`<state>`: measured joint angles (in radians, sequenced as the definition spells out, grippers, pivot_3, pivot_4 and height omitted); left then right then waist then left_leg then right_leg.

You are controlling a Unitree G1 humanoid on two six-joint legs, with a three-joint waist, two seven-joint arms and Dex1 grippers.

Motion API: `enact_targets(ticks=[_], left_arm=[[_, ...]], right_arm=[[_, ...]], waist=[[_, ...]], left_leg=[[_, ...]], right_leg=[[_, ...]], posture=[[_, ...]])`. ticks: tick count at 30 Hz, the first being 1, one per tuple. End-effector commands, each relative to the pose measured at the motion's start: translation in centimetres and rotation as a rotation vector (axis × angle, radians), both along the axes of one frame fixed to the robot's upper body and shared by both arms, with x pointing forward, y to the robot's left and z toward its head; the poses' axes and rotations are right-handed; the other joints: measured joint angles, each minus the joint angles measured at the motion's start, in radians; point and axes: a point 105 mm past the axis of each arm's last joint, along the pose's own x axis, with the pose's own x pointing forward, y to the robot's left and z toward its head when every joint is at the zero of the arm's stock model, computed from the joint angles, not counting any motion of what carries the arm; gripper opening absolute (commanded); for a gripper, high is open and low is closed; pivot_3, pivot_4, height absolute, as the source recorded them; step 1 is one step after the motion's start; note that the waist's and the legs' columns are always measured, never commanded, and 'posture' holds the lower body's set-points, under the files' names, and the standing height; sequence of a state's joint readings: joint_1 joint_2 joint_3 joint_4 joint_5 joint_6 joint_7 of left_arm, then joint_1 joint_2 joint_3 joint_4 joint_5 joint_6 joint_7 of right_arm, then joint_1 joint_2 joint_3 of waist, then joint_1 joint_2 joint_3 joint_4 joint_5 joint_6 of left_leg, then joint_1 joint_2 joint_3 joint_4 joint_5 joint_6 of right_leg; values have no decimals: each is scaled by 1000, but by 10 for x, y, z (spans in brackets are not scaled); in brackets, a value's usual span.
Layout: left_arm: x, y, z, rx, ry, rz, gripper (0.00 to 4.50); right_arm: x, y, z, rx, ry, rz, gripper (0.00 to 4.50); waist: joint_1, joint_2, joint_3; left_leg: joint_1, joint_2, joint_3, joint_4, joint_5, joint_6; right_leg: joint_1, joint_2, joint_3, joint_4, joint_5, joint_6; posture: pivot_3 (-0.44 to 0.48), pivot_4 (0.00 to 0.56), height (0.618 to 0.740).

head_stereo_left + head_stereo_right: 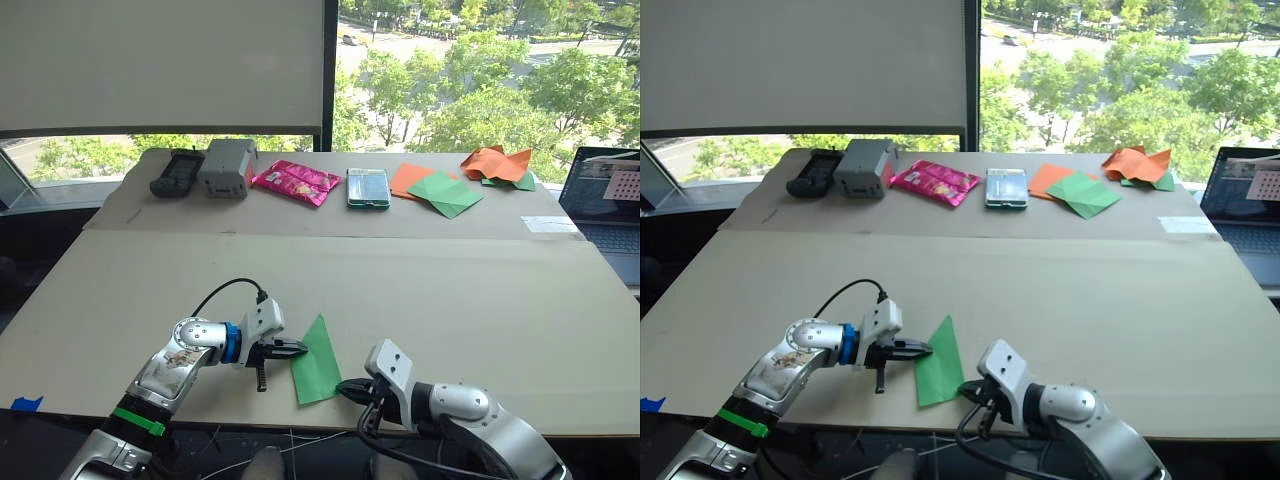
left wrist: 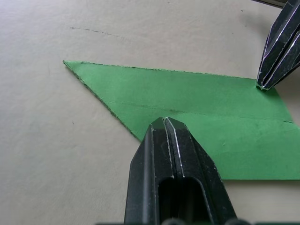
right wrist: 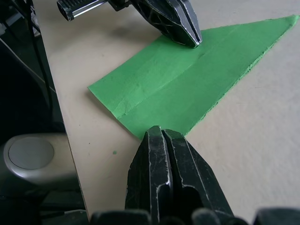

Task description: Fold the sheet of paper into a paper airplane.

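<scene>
Bare table [image 1: 480, 300] beyond both hands

Tan table [image 1: 480, 290] beneath a bright window [image 1: 480, 70] — sunlit trees outside.

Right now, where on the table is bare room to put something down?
The wide bare band between the far row, from the grey box to the orange paper, and the paper airplane. Crowded: around the airplane, where the left pincer and right pincer press it.

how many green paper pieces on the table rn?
3. The folded sheet of paper lies at the near edge between both pincers; a lighter green square lies far right; a green scrap sticks out beside the crumpled orange paper. More may hide beneath.
</scene>
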<state>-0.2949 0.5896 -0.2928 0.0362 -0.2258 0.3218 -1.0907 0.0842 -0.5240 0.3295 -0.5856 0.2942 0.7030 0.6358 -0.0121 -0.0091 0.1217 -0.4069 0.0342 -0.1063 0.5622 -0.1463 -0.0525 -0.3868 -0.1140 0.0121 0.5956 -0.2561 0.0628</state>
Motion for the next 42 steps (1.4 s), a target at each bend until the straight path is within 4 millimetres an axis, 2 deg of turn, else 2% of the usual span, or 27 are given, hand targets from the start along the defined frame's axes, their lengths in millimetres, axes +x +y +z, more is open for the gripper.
enact_targets(ticks=[1, 3, 4, 9, 12, 15, 18, 21, 24, 27, 32, 39, 42], left_arm=[[4, 14, -6, 52, 24, 61, 32], [8, 16, 12, -10, 10, 80, 32], [7, 19, 22, -23, -5, 75, 275], [-1, 35, 43, 40, -60, -20, 1837], [4, 35, 59, 54, -137, -102, 2952], [9, 34, 60, 109, -233, -196, 3889], [20, 24, 59, 179, -507, -387, 3889], [26, 14, 53, 234, -673, -554, 3889], [35, -6, 53, 207, -790, -653, 3889], [38, -17, 49, 204, -824, -723, 3889], [37, -28, 48, 155, -832, -775, 2457], [38, -22, 43, 190, -813, -798, 32], [41, -18, 41, 212, -808, -769, 32]], right_arm=[[5, -2, 30, 78, -60, -27, 0], [3, -2, 47, 116, -95, -27, 0], [1, -1, 53, 126, -114, -24, 0], [0, -2, 64, 109, -177, -43, 0], [4, -5, 63, 86, -199, -75, 0], [7, -7, 63, 95, -198, -98, 0], [12, -12, 61, 84, -195, -131, 0], [14, -13, 59, 78, -195, -137, 0], [14, -14, 59, 73, -195, -154, 0], [14, -16, 59, 66, -196, -170, 0], [13, -16, 59, 65, -200, -194, 0], [14, -16, 59, 60, -202, -216, 0], [16, -16, 61, 62, -208, -218, 0]], waist=[[0, 2, 3], [-1, 1, 6], [-3, -1, 8], [-3, -3, 12], [6, -3, 13], [15, -3, 14], [17, -2, 14], [24, -3, 14], [25, -3, 14], [29, -3, 14], [20, -3, 14], [21, -3, 14], [22, -3, 14]], left_leg=[[-1, 0, 0, 0, 0, 0], [-2, 0, 0, 0, 0, 0], [-2, 0, 0, 0, 0, 0], [-1, 1, 0, -3, 0, 0], [-2, 0, 0, -3, 0, 0], [-4, 0, 0, -3, 0, 0], [-4, 0, 0, -2, 0, 0], [-6, 0, 0, -2, 0, 0], [-7, 0, 0, 0, 0, 1], [-9, 0, 1, 2, 1, 2], [-8, 0, 1, 2, 6, 9], [-8, 0, 1, 3, 6, 9], [-8, 0, 1, 4, 5, 8]], right_leg=[[0, 0, 0, 0, 0, 0], [-1, 0, 0, -1, 0, 0], [-1, 0, 0, 0, 0, 0], [-3, 0, -1, -1, 0, 0], [-2, 0, -1, -2, 0, 0], [-3, 0, -1, -2, 0, 0], [-3, 0, -1, -3, 0, 0], [-3, 0, -1, -3, 0, 0], [-2, 1, -1, -2, 1, 1], [0, 2, -1, -1, 2, 2], [2, 2, -1, 0, 3, 4], [2, 3, -1, 2, 3, 4], [3, 2, -1, 2, 3, 4]], posture=[[0, 150, 720], [0, 150, 720], [0, 150, 720], [0, 150, 720], [0, 150, 720], [0, 150, 720], [0, 150, 720], [0, 150, 720], [0, 150, 720], [0, 150, 720], [0, 150, 720], [0, 150, 720], [0, 150, 720]])
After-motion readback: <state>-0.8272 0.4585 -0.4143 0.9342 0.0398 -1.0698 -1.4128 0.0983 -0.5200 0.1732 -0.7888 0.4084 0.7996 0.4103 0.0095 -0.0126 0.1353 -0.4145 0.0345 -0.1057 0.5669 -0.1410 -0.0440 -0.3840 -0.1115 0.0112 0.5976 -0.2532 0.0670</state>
